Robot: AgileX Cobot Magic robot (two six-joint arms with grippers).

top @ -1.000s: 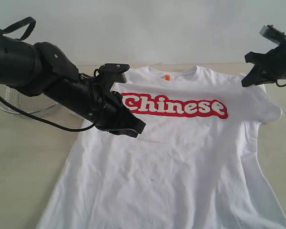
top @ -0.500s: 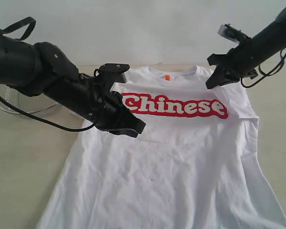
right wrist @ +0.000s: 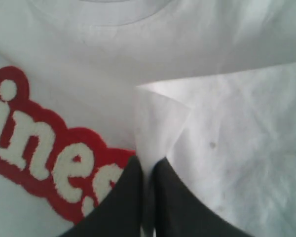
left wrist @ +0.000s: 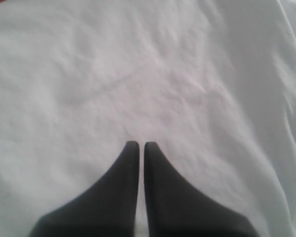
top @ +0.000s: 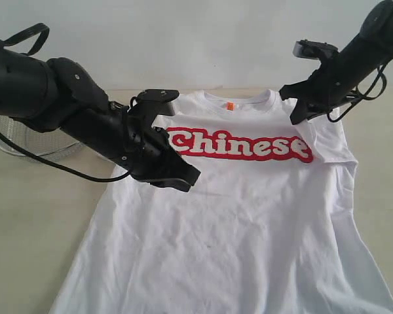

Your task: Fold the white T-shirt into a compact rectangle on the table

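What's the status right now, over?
Left gripper shut, empty, over white T-shirt. Right gripper shut on its sleeve, sleeve folded inward. Wire-mesh basket far left, clear.

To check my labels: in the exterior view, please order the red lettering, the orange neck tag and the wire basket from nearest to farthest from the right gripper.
1. Red lettering: its right end lies just below the right gripper.
2. Orange neck tag: at the collar, further left.
3. Wire basket: at the far left side.

I read only one word, "Chinese", in white letters point(top: 239, 145) on a red bubble ground across the chest of the white T-shirt point(top: 236, 222) before me.
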